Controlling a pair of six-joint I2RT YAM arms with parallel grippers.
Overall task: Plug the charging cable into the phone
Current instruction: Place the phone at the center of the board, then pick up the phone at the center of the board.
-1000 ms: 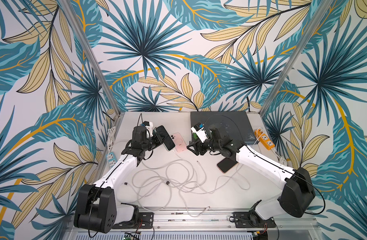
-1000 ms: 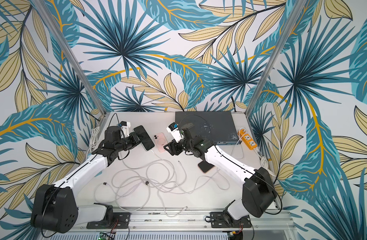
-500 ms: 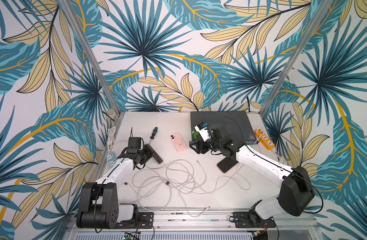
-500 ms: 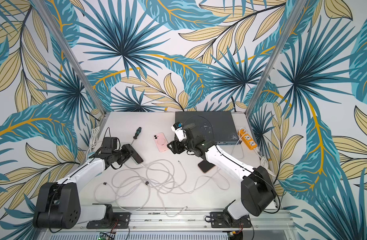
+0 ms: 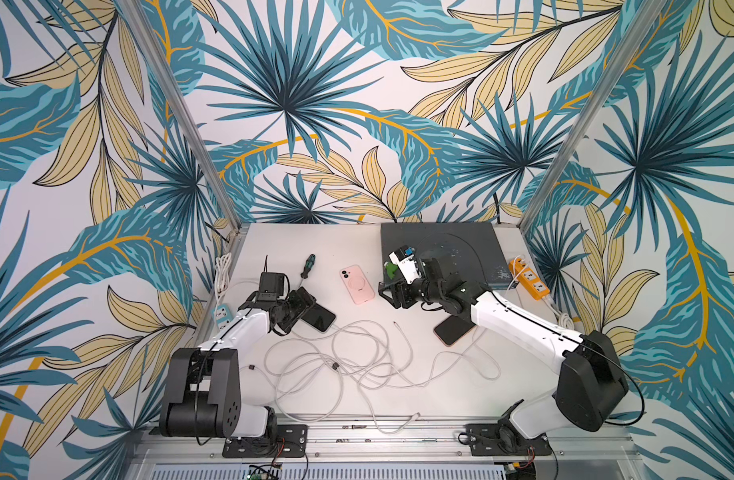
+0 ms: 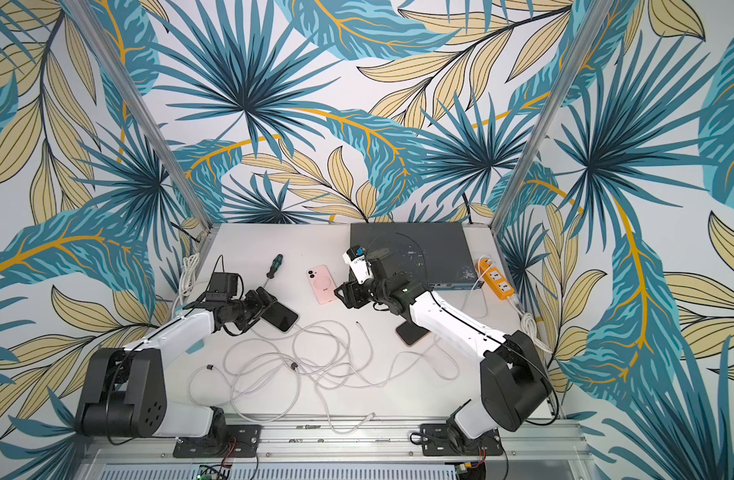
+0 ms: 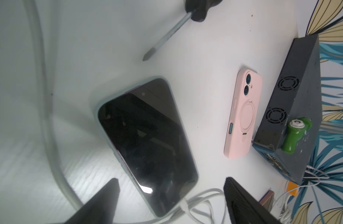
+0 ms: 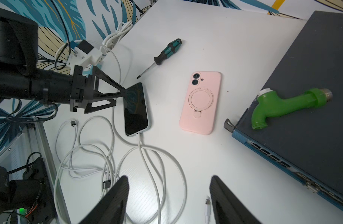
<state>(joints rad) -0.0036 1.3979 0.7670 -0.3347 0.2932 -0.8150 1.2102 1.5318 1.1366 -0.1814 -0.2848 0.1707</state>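
- Left wrist view: left pincer (image 7: 170, 179) stands open; dark phone (image 7: 147, 139) lies free beside its fingers, charging cable (image 7: 184, 206) plugged in.
- Right pincer (image 8: 169, 177) gapes empty, pink phone (image 8: 200, 102) ahead.

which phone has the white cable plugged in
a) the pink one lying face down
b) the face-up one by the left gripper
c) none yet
b: in the right wrist view the white cable runs into the bottom edge of the face-up phone by the left gripper, while the pink phone has no cable at it.
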